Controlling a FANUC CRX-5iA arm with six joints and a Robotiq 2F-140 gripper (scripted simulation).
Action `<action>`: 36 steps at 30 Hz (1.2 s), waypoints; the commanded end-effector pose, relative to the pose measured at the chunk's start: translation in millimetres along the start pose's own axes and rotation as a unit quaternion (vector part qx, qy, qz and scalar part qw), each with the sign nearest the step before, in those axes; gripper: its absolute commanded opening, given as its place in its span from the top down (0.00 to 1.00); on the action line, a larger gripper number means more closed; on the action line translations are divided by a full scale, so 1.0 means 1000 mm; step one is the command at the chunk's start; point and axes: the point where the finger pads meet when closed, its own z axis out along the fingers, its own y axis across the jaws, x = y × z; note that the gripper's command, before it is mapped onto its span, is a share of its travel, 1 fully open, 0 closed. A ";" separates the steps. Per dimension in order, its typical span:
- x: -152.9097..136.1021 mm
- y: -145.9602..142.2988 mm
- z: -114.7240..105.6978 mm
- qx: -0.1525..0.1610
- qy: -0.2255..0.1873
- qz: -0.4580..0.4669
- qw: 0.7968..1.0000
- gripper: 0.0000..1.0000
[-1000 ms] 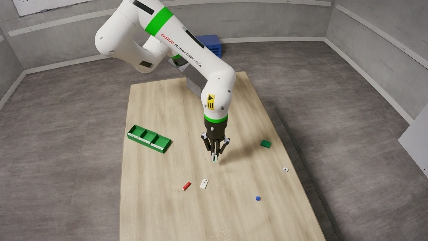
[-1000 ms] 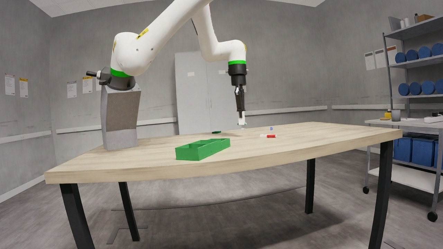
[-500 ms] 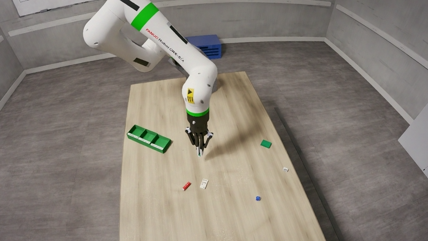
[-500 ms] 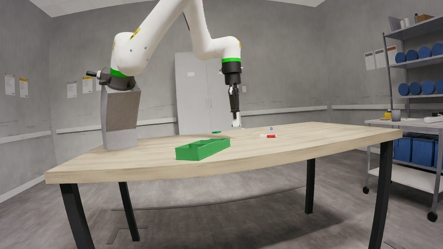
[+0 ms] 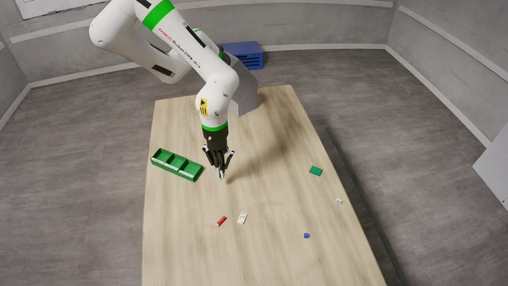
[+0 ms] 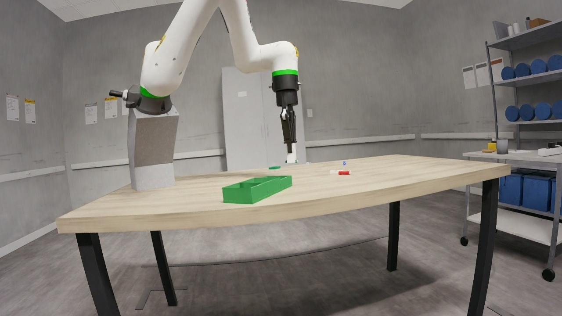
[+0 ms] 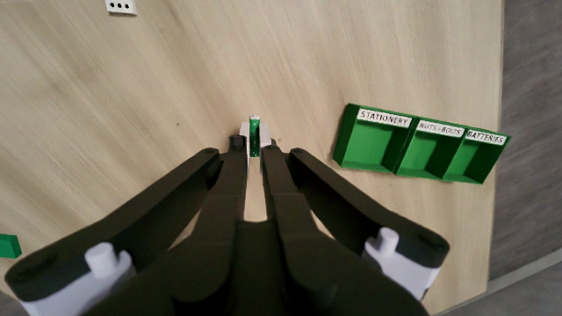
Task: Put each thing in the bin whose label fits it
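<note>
Gripper [image 5: 220,172] [image 6: 291,154] [image 7: 254,134]: you have it pinching the green cylinder [image 5: 220,177] [image 6: 297,161] [image 7: 255,142], likely a battery | held above the table, right of the green bins [image 5: 194,176] [image 6: 237,195] [image 7: 343,136] | BATTERIES, far left, seems your goal

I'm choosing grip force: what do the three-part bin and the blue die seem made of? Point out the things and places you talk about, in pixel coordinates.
The three-part bin [image 5: 184,174] [image 6: 238,195] [image 7: 343,136] looks like matte plastic, judging by its even green colour and thin, straight walls. The blue die [image 5: 306,235] [image 6: 344,163] is perhaps smooth plastic, given its solid blue with pale spots, but it shows too small to be sure.
</note>
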 end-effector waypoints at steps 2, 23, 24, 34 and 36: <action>-0.004 0.031 -0.001 0.001 0.001 0.000 1.000 0.88; -0.019 0.144 0.000 0.001 0.001 0.000 1.000 0.88; -0.019 0.144 0.000 0.001 0.001 0.000 1.000 0.88; -0.026 0.198 0.000 0.001 0.001 0.000 1.000 0.88; -0.028 0.209 0.000 0.001 0.001 0.000 1.000 0.88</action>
